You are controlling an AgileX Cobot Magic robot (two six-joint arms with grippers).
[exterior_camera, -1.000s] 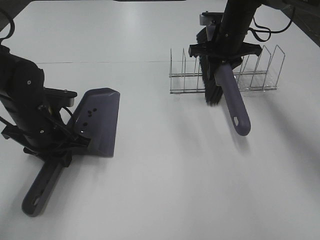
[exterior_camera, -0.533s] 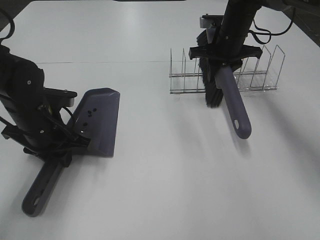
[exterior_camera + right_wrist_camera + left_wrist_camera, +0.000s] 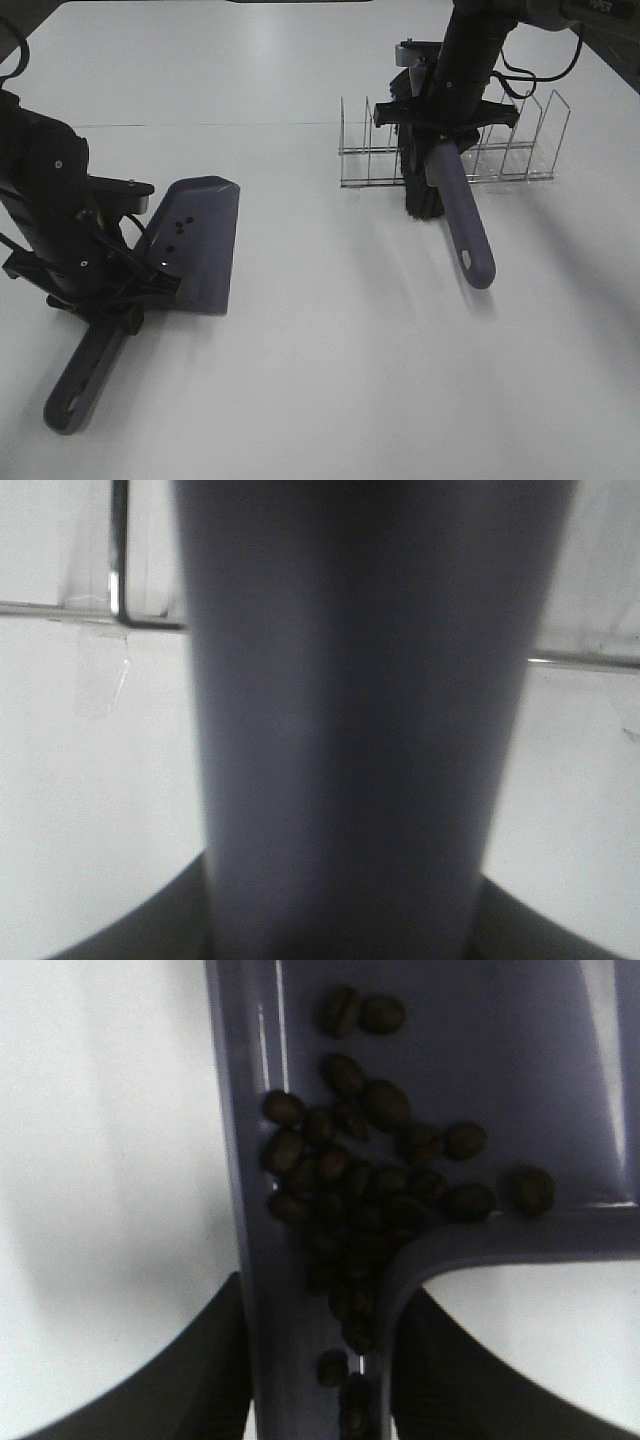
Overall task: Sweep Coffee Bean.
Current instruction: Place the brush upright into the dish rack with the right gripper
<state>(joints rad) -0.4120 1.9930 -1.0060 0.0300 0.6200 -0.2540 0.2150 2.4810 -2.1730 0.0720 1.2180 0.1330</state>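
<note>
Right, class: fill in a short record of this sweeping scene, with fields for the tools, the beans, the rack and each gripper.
dustpan: purple, lying on the white table, handle toward the camera
coffee beans: heaped in the dustpan near its handle
brush: purple handle, black bristles at the rack
rack: clear wire, far right of the table
left gripper: shut on the dustpan handle
right gripper: shut on the brush handle
loose beans on table: none visible
</note>
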